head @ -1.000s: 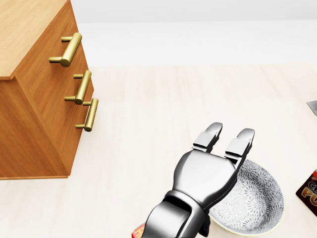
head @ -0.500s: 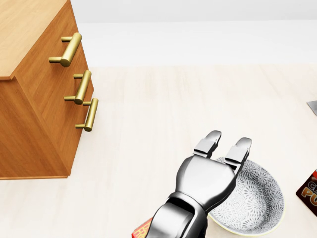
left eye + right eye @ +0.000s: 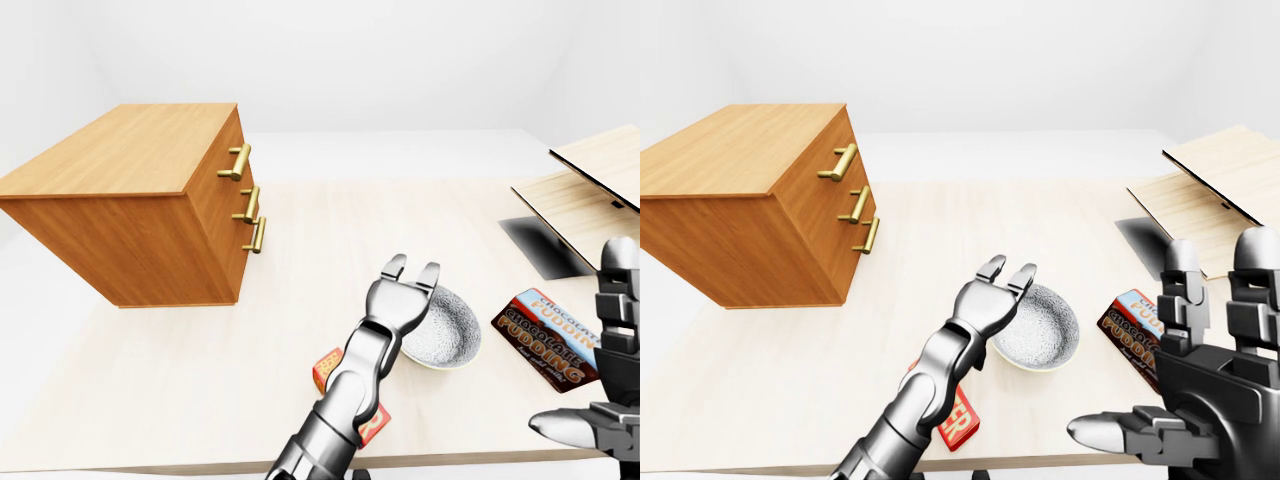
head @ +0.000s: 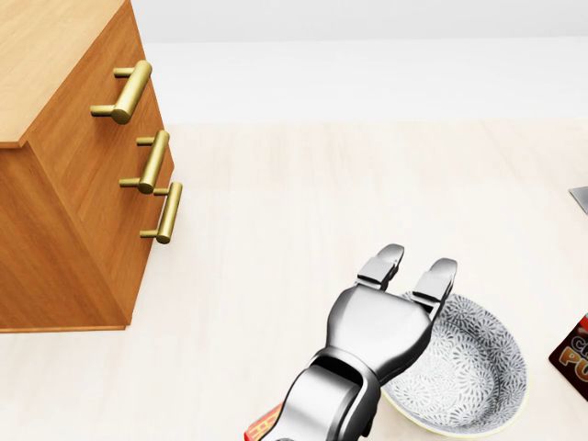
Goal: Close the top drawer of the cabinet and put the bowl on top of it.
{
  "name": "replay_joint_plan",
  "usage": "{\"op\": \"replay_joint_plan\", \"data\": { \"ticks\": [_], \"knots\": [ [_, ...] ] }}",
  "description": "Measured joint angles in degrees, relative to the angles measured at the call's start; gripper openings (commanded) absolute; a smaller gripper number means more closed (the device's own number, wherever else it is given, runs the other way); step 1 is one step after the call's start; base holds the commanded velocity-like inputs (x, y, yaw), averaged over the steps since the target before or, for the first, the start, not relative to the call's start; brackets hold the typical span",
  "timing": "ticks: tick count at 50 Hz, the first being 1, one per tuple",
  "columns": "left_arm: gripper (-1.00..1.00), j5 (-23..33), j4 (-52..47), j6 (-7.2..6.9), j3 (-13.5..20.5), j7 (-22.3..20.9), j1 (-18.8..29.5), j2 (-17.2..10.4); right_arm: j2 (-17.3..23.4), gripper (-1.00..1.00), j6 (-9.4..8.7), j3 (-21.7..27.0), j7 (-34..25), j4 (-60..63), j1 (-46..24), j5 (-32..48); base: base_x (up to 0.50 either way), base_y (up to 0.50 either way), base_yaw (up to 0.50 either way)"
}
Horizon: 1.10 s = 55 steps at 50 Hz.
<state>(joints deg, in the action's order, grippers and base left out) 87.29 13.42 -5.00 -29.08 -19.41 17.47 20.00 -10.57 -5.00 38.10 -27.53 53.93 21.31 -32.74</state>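
Pale wooden table (image 3: 300,250) carries an orange-brown wooden cabinet (image 3: 140,200) with three brass handles near its left edge, all drawers flush. A grey patterned ceramic bowl (image 4: 478,367) sits near the table's near edge, toward the right. The silver left hand (image 4: 404,266) hangs over the bowl's left rim, fingers extended and parted, holding nothing. The dark right hand (image 3: 1200,330) is raised at the right, fingers spread, empty. A chocolate pudding box (image 3: 548,338) lies beside the bowl.

Bare table (image 3: 300,300) between cabinet (image 3: 150,200) and bowl (image 3: 445,335); pudding box (image 3: 548,338) right.
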Motion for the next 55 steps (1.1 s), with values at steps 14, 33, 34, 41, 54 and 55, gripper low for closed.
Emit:
{"op": "replay_joint_plan", "data": {
  "ticks": [14, 33, 34, 41, 54, 55],
  "knots": [
    [1.0, 0.6, 0.7, 0.0, -2.0, 0.4, -1.8, 0.0, 0.1, 1.0, 0.0, 1.0, 0.0, 0.3, -0.1, -1.1, 0.0, 0.0, 0.0],
    [1.0, 1.3, -0.4, 0.0, -6.7, 0.7, -5.7, 0.0, 0.4, 1.0, 0.0, 1.8, 0.1, 0.4, -0.3, -1.9, 0.0, 0.0, 0.0],
    [1.0, 1.2, -0.4, 0.0, -6.7, 0.8, -5.7, 0.0, 0.4, 1.0, 0.0, 1.8, 0.0, 0.4, -0.3, -1.9, 0.0, 0.0, 0.0],
    [1.0, 0.9, 0.3, 0.0, -6.4, 1.3, -5.2, 0.0, 0.4, 1.0, 0.0, 1.9, -0.1, 0.5, -0.2, -1.9, 0.0, 0.0, 0.0],
    [1.0, 0.5, 2.1, 0.0, -5.8, 2.6, -4.3, 0.0, 0.2, 1.0, 0.0, 2.1, -0.6, 0.7, -0.1, -2.2, 0.0, 0.0, 0.0],
    [1.0, 0.5, 2.3, 0.0, -5.8, 2.7, -4.3, 0.0, 0.2, 1.0, 0.0, 2.1, -0.6, 0.7, 0.0, -2.2, 0.0, 0.0, 0.0]
  ]
}}
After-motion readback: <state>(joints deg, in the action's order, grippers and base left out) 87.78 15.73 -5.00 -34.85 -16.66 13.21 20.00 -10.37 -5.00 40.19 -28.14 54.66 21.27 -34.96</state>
